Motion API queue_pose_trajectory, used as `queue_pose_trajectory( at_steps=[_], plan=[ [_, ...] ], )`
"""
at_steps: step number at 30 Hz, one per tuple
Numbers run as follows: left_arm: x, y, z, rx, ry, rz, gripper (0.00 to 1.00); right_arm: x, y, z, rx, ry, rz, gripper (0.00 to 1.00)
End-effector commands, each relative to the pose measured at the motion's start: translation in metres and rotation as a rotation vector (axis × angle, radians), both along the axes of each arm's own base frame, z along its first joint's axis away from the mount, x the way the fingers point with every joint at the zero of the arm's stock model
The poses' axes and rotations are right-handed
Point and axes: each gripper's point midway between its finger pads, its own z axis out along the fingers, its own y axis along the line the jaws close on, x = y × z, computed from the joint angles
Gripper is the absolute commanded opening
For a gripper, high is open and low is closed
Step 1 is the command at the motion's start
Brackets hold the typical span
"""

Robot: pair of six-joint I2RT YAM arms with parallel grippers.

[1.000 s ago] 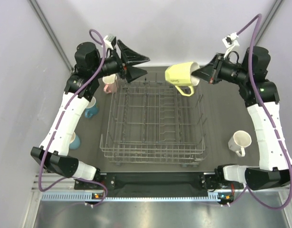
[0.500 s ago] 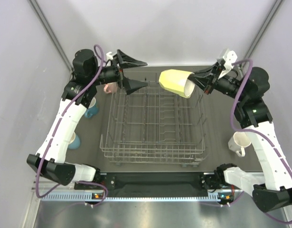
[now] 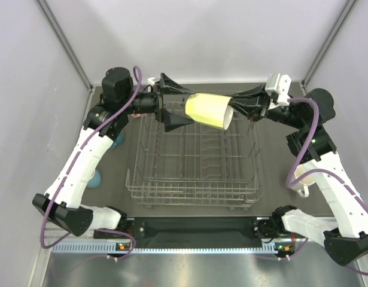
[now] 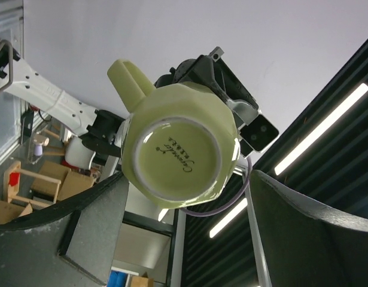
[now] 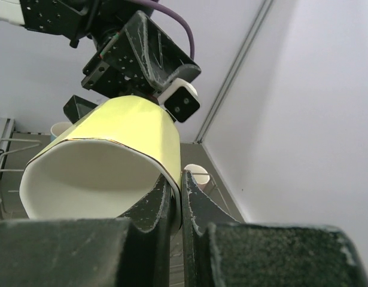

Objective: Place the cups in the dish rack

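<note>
The yellow mug (image 3: 206,110) lies on its side in the air above the far edge of the grey wire dish rack (image 3: 192,164). My right gripper (image 3: 233,111) is shut on its rim, one finger inside and one outside (image 5: 179,200). My left gripper (image 3: 188,106) is open, with one finger on each side of the mug's base. In the left wrist view the mug's underside (image 4: 181,152) faces the camera between the open fingers (image 4: 189,179). A white mug (image 3: 302,179) stands right of the rack, partly behind my right arm. A blue mug (image 3: 116,141) and a light blue mug (image 3: 95,178) stand left of the rack.
The rack's upright tines (image 3: 201,140) fill the middle of the dark table (image 3: 273,149). Grey walls close in the back and both sides. In the right wrist view a pale-insided mug (image 5: 197,174) stands on the table beyond the yellow one.
My right arm has carried the yellow mug left and turned it base-first toward the left arm. My left gripper has moved right, so its open fingers now flank the mug's base.
</note>
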Motion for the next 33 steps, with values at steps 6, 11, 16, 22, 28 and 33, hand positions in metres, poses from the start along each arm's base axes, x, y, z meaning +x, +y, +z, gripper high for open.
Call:
queue_pose_trajectory(
  at_steps=[6, 11, 16, 22, 28, 33],
  plan=[
    [-0.013, -0.008, 0.004, -0.011, 0.052, -0.077, 0.86, -0.036, 0.007, 0.056, 0.053, -0.3, 0.059, 0.0],
    [-0.018, -0.014, 0.011, -0.019, 0.051, -0.106, 0.86, -0.04, 0.017, 0.054, 0.038, -0.327, 0.089, 0.0],
    [-0.02, -0.016, 0.014, -0.022, 0.055, -0.096, 0.84, -0.044, 0.023, 0.053, 0.034, -0.34, 0.096, 0.0],
    [-0.018, -0.015, 0.022, -0.043, 0.016, -0.075, 0.71, -0.042, 0.025, 0.044, 0.019, -0.329, 0.098, 0.0],
    [-0.015, -0.015, 0.033, -0.075, -0.036, -0.045, 0.0, -0.037, 0.025, 0.038, 0.019, -0.315, 0.072, 0.06],
    [-0.017, -0.013, 0.039, -0.1, -0.057, -0.038, 0.0, -0.028, 0.022, 0.03, 0.015, -0.31, 0.025, 0.19]
  ],
)
